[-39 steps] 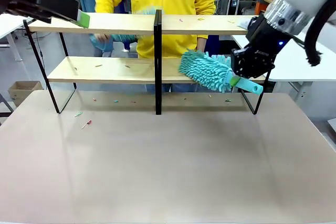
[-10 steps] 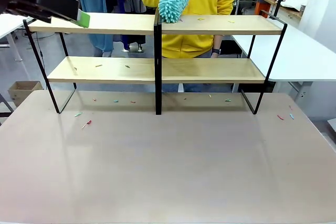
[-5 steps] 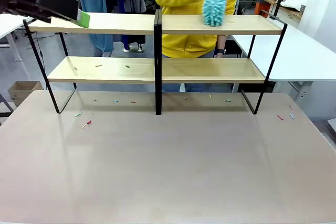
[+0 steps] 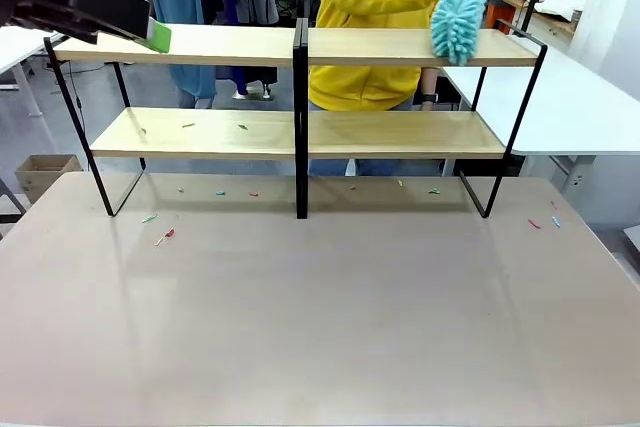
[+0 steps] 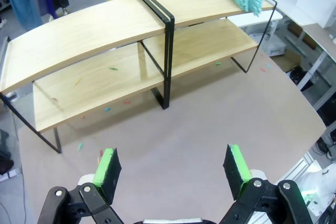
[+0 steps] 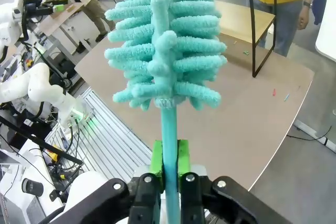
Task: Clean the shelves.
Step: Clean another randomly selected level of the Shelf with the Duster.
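Partway through dusting the shelves [image 4: 230, 44], by the look of it. Wide rack across the far part of the table [image 4: 320, 327]; top board apparently swept bare; lower board [image 4: 400, 133] clean on its right half, with a couple of scraps [image 4: 188, 125] left on its left half. Being worked right now by the person [image 4: 370, 7] on the far side, with a teal duster [image 4: 458, 17] pressed on the right end of the top board.

Right gripper [image 6: 169, 162]: clamped tight on the thin handle of a second duster [image 6: 163, 40], fluffy head upright before the wrist camera, well apart from the shelves. Left gripper [image 5: 171, 165]: spread wide, holding nothing, up by the left end of the top board in the front view.

Next move, as a guess: bring the second duster down to the lower board, left of the centre post [image 4: 300, 117], and push those scraps off the edge. Calls for keeping the head flat on the wood and clear of the post and of the person's arm.

Against the earlier frames:
- Second duster then at the right half of the lower board, now lifted away.
- Person's duster beside the centre post a second ago, halfway along the right half shortly after, now at the end; specks then lying on that stretch gone.
- Three bits on the table by the right foot [image 4: 541, 222], absent in the oldest frame.
- Left gripper unmoved.
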Controlling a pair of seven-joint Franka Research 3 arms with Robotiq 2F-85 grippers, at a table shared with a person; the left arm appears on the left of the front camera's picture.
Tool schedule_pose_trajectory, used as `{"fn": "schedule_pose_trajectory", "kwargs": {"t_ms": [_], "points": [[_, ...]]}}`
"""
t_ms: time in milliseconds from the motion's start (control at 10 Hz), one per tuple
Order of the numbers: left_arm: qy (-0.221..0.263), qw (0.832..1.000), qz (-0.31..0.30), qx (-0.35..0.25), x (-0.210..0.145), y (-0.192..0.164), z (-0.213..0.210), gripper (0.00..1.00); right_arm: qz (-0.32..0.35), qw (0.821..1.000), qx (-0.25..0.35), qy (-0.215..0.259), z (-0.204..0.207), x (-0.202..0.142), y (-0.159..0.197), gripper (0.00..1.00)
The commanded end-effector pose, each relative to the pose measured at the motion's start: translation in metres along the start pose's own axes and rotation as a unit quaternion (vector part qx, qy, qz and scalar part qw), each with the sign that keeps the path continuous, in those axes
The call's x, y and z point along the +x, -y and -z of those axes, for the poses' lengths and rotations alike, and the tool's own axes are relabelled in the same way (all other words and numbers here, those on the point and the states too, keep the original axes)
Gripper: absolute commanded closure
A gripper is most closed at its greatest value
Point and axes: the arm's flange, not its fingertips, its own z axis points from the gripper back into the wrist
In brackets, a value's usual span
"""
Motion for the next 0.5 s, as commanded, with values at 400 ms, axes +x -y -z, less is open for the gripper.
{"fn": "schedule_pose_trajectory", "kwargs": {"t_ms": [400], "points": [[0.004, 1.000, 0.000, 0.000, -0.001, -0.001, 0.000, 0.00, -0.018, 0.998, -0.024, -0.059, 0.020, 0.028, -0.008, 0.88]]}}
